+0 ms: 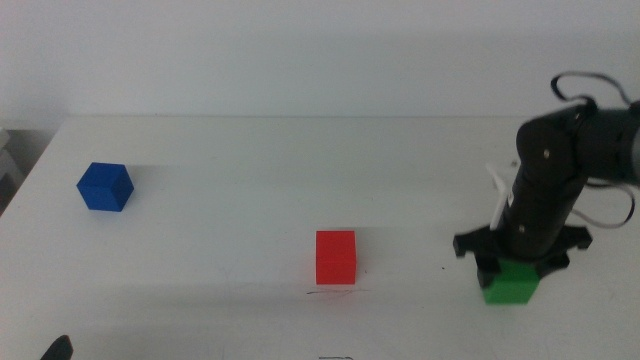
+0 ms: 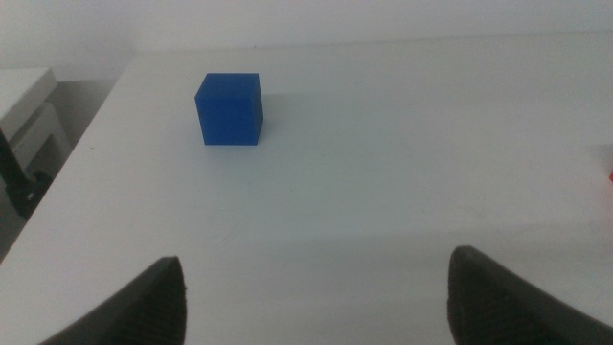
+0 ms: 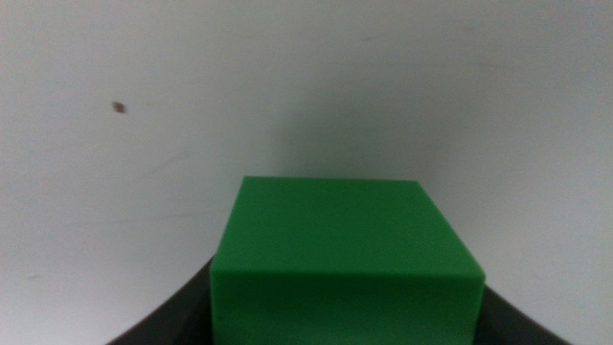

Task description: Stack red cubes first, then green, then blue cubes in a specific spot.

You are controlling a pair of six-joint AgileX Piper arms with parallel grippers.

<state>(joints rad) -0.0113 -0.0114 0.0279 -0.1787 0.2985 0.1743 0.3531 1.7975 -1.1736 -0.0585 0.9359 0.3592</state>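
The red cube [image 1: 336, 257] stands at the table's front centre, just behind the thin dark line of the specific spot [image 1: 335, 292]. At the front right, the green cube [image 1: 512, 284] [image 3: 345, 259] is just above the table. My right gripper [image 1: 513, 270] [image 3: 345, 321] lifts it, and its jaws press against the cube's two sides. The blue cube [image 1: 105, 187] [image 2: 230, 108] sits alone at the far left. My left gripper [image 2: 311, 307] is open and holds nothing. It waits at the front left, well short of the blue cube, and only its tip [image 1: 55, 348] shows in the middle view.
A tiny dark speck [image 1: 444, 267] [image 3: 119, 106] marks the white table [image 1: 250, 160] between the red and green cubes. The table's left edge runs close to the blue cube. Black cables hang behind the right arm.
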